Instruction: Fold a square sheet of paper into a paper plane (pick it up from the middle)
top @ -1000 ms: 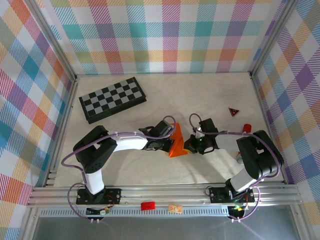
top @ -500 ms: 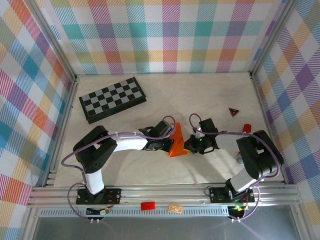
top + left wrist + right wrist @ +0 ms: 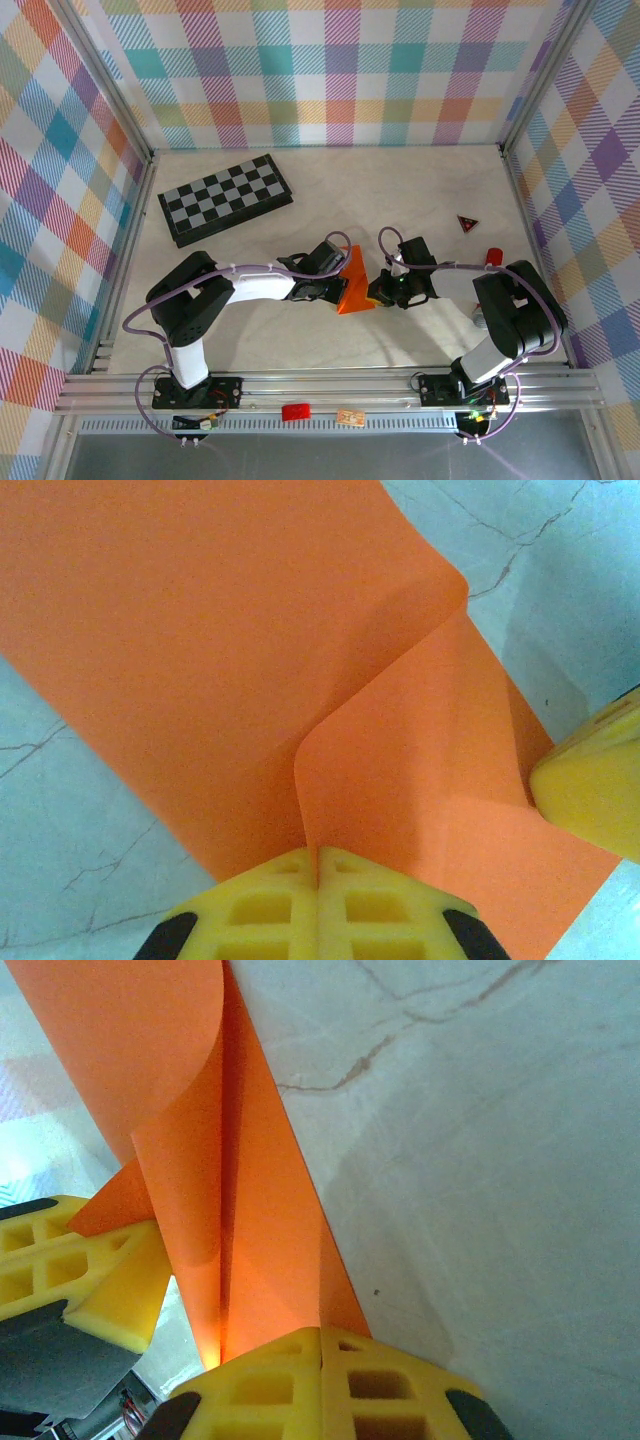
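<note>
The square sheet of paper [image 3: 354, 281] is bright orange and folded into a narrow pointed shape near the table's middle. My left gripper [image 3: 338, 288] is shut on its left edge. In the left wrist view the yellow fingertips [image 3: 318, 856] pinch a raised flap of the paper [image 3: 230, 640]. My right gripper [image 3: 378, 291] is shut on the paper's right edge. In the right wrist view its jaws [image 3: 320, 1336] clamp the folded layers of the paper [image 3: 250, 1210], which stand up off the table. Each gripper's yellow finger [image 3: 590, 800] [image 3: 90, 1270] shows in the other's wrist view.
A black-and-grey checkerboard [image 3: 225, 198] lies at the back left. A small dark red triangle [image 3: 467, 224] and a small red cylinder [image 3: 494, 257] sit to the right, near the right arm. Plaid walls close off three sides of the table.
</note>
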Motion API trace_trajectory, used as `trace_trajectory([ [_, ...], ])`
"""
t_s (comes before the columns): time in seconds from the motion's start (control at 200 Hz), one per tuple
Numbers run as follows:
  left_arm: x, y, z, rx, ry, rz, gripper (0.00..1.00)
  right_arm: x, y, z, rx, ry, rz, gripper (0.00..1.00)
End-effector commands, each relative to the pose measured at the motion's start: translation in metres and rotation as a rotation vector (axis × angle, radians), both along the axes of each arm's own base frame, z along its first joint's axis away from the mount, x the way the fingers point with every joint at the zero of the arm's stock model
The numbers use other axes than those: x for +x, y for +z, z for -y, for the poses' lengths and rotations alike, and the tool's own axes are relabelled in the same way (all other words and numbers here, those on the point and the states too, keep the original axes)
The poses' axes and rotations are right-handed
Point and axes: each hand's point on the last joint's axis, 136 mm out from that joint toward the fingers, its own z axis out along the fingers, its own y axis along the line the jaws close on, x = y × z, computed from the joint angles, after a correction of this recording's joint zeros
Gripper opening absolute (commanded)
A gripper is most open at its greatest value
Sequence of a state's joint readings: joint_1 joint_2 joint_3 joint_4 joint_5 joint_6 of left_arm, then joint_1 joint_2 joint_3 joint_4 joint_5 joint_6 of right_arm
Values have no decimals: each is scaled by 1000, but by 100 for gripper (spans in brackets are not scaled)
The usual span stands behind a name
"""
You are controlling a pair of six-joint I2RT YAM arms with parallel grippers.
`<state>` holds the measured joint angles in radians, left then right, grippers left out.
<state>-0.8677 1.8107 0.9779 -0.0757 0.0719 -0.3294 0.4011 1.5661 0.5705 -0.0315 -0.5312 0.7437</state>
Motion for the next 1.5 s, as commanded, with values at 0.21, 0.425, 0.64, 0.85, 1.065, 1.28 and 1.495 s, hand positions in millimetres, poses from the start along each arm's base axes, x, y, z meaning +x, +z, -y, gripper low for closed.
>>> trace_trajectory([
  [0.21, -2, -5, -17, 42, 51, -13, 3, -9, -12, 9, -55, -15, -25, 5],
  [0.425, -4, -7, -20, 48, 52, -19, 3, 1, 3, 0, 4, -14, 17, 6],
  [0.64, -5, -7, -21, 49, 54, -20, 3, 11, 25, -9, 63, -9, 66, 8],
  [0.85, -5, -8, -19, 42, 48, -22, 3, 24, 50, -22, 143, -1, 113, 8],
  [1.065, -4, -9, -18, 42, 48, -26, 3, 31, 53, -34, 159, 19, 106, 5],
  [1.28, -5, -10, -18, 42, 49, -26, 3, 33, 46, -51, 140, 47, 87, 4],
  [1.495, -6, -10, -20, 44, 50, -27, 3, 32, 26, -56, 100, 47, 46, 3],
])
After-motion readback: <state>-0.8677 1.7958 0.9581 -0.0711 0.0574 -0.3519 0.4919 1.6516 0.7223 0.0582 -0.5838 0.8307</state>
